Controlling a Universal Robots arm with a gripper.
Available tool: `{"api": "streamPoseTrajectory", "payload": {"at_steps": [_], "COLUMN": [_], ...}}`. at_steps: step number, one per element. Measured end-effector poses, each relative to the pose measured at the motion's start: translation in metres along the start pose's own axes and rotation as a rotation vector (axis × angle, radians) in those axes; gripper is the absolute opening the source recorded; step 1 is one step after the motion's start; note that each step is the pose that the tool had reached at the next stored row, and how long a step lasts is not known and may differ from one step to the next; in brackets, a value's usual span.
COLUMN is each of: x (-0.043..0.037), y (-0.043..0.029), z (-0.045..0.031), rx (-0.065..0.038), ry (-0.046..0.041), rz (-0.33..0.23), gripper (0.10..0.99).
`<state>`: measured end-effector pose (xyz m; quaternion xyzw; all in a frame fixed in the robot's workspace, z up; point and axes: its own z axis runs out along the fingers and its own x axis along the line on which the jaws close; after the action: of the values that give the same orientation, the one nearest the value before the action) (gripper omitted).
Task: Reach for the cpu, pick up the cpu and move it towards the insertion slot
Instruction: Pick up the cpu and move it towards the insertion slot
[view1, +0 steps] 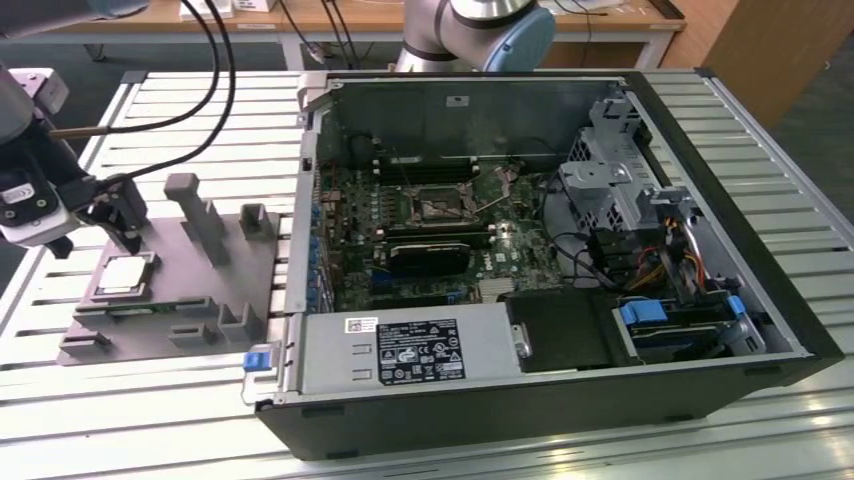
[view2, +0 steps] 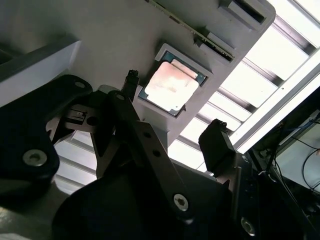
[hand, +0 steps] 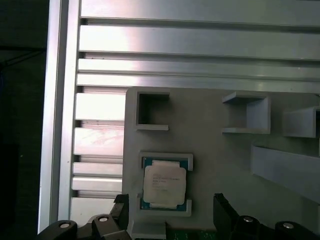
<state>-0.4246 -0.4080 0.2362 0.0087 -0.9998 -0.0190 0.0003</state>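
First wrist view: the claw (hand: 170, 207) stands wide, its two dark fingers (hand: 221, 212) set either side of the cpu (hand: 164, 183), with bare grey showing between each finger and the chip. Nothing is held. The second wrist view gives the same spread from a slant. There the claw (view2: 173, 102) gapes over the cpu (view2: 172, 87), one fingertip close by its corner and the other well apart from it. In the exterior view the claw (view1: 123, 225) hangs just above the cpu (view1: 123, 275), at the exterior view's left.

The cpu is a flat square with a silvery metal lid and a thin green rim around it. Faint print marks the lid. It lies flat in a shallow pale frame on a grey fixture plate (view1: 171, 288), near several grey upright blocks (view1: 200, 215). The plate rests on the ribbed metal worktop (view1: 187, 120), just beside an opened computer case (view1: 534, 410). The insertion slot (view1: 441, 203), a small square with a dark centre and a bright frame, sits on the green board inside the case, well apart from the cpu.

The fingertips do not touch the plate. In the first wrist view the fingers run off the picture's edge, so just their ends show. The arm is cut off at the exterior view's left edge. The slot's lever is too small to make out.
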Motion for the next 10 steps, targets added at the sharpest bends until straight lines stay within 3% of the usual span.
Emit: {"api": "streamPoseTrajectory", "payload": {"at_steps": [10], "x": [0.0003], "y": [-0.0003], "z": [0.0074], "rx": [0.0], "ry": [0.0001], "rz": [0.0], "gripper": [0.765]}}
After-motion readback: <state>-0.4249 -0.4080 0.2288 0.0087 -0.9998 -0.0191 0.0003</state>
